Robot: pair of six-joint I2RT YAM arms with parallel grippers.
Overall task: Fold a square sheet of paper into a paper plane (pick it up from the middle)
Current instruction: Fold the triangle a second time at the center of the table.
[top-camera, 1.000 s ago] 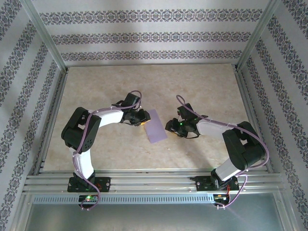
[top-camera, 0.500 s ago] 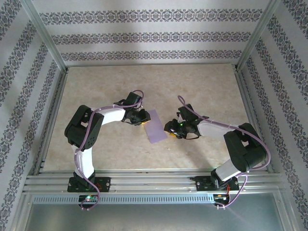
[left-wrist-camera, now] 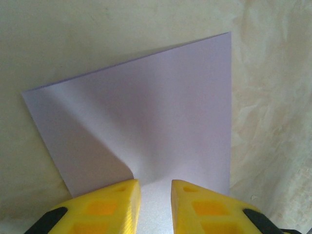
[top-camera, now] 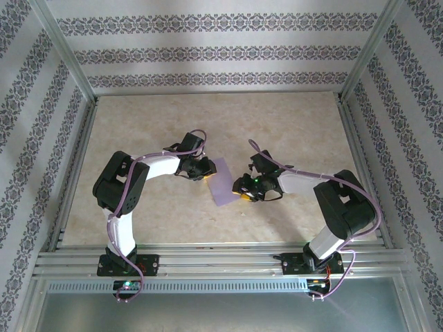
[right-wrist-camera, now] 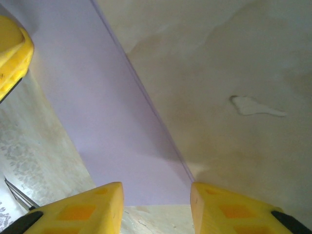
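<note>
From above, the square sheet of paper [top-camera: 223, 181] lies mid-table [top-camera: 208, 117], between my left end effector [top-camera: 206, 176] and right end effector [top-camera: 240, 195]. Left wrist: my fingers stand narrowly parted at the sheet's left edge. Right wrist: my fingers stand partly apart, straddling its near right corner.

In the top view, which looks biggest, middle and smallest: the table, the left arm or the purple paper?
1. Table
2. Left arm
3. Paper
</note>
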